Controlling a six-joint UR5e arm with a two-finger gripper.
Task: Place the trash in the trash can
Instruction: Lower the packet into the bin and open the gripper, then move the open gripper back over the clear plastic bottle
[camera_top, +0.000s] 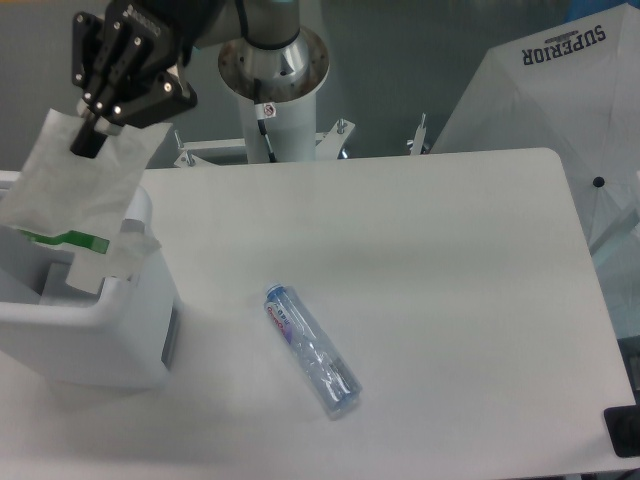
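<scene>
My gripper (92, 135) is at the upper left, shut on the top edge of a flat white wrapper (75, 185). The wrapper hangs down from the fingers over the opening of the white boxy trash can (95, 335) at the left edge of the table. Its lower end reaches the can's rim, and its barcode does not show. A clear plastic bottle (311, 350) with a blue-and-red label lies on its side on the table, to the right of the can and well apart from the gripper.
The white table (430, 280) has rounded corners. The arm's white base column (275, 100) stands behind the table's far edge. A white umbrella (560, 90) printed SUPERIOR is beyond the right corner. A dark object (625, 432) sits at the lower right edge.
</scene>
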